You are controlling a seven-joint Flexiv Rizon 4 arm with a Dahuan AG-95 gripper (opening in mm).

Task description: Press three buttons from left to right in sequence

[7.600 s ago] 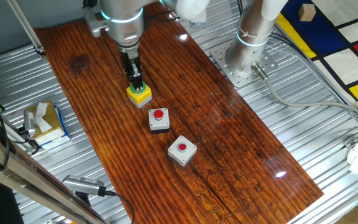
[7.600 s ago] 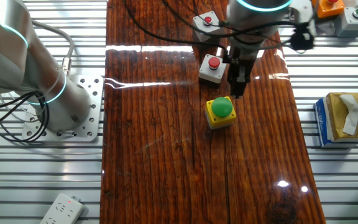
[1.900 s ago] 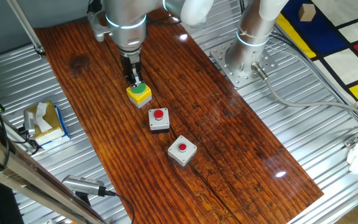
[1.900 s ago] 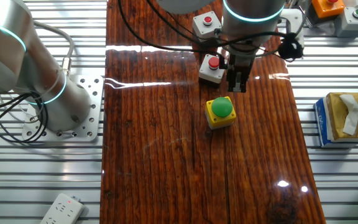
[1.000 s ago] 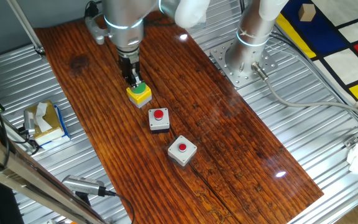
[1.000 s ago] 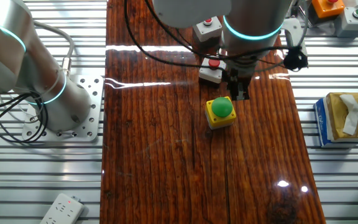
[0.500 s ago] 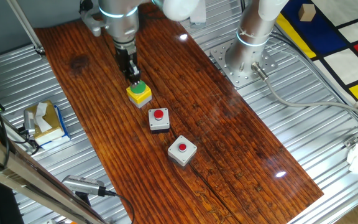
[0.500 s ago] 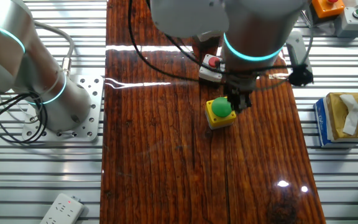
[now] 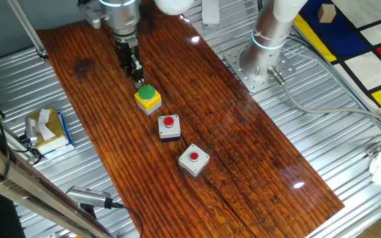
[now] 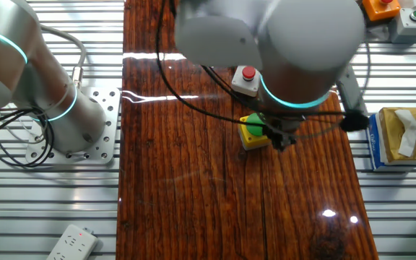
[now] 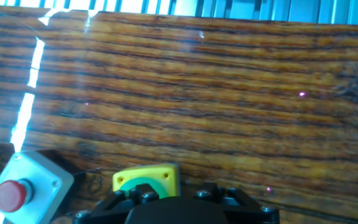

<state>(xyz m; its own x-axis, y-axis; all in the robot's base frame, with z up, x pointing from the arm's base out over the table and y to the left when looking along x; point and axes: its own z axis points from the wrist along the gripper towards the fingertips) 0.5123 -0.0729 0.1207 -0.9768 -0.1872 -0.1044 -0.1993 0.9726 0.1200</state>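
Robot hand hangs above the first of three buttons on a wooden worktop (image 9: pixel 243 152).

The hand (image 9: pixel 136 75) sits just over and behind the yellow box with green button (image 9: pixel 148 98); whether its fingers are spread cannot be told. The two grey boxes with red buttons follow in a diagonal row.

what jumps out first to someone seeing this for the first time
Three button boxes run diagonally down the dark wooden table: the yellow box with green button, then the middle box with red button, then the grey box with red button. The tool hangs just beyond the yellow one.
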